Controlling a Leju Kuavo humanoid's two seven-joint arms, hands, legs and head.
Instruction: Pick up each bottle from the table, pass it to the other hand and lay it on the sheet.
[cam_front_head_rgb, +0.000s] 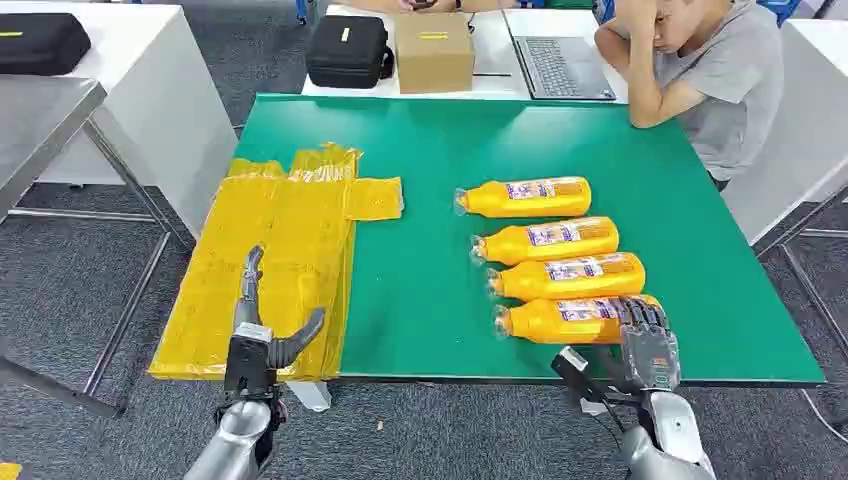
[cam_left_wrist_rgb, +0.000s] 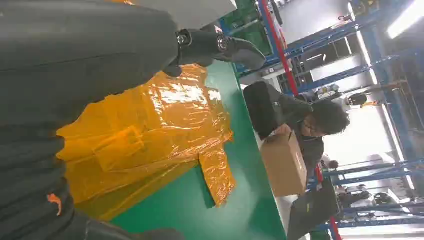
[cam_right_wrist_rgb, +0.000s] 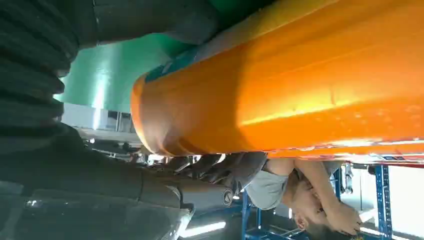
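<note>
So far nothing has been laid down: the yellow sheet (cam_front_head_rgb: 270, 270) on the near left part of the green bench (cam_front_head_rgb: 430, 300) carries no bottle, and all four orange bottles lie in a row on the right half of the bench, caps pointing toward the sheet. The far bottle (cam_front_head_rgb: 527, 196), the second bottle (cam_front_head_rgb: 548, 240) and the third bottle (cam_front_head_rgb: 568, 276) are untouched. The nearest bottle (cam_front_head_rgb: 565, 320) is the one in hand now: the right hand (cam_front_head_rgb: 648, 345) is at its base end by the bench's near edge, with fingers (cam_front_head_rgb: 640, 315) lying over the bottle. In the right wrist view the bottle sits tight against the hand with the thumb beyond it, but I cannot tell whether the grip has closed, and the bottle looks as if it rests on the bench. The left hand (cam_front_head_rgb: 262, 335) hovers over the sheet's near edge, fingers apart and holding nothing. By my reading the task is at its very start: first pickup, then handover, then three more rounds.
</note>
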